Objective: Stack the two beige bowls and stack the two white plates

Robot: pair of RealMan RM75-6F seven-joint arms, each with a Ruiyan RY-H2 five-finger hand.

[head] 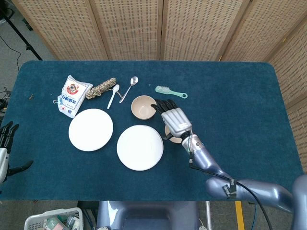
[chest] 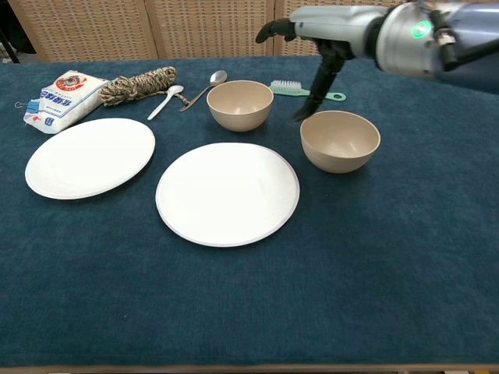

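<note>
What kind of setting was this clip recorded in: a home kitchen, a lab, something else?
Most likely a staged lab or studio tabletop, not a kitchen. The table is covered in blue cloth, woven folding screens close off the back, and unrelated props sit together: beige bowls, a rope bundle, a brush.

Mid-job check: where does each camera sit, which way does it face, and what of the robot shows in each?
Head view: high above the near edge, looking steeply down on the table; shows the right hand over one bowl, and the left hand at the frame's edge.
Chest view: low at the near edge, looking across toward the screens; shows only the right hand.
Shared: both bowls, both plates, brush.
</note>
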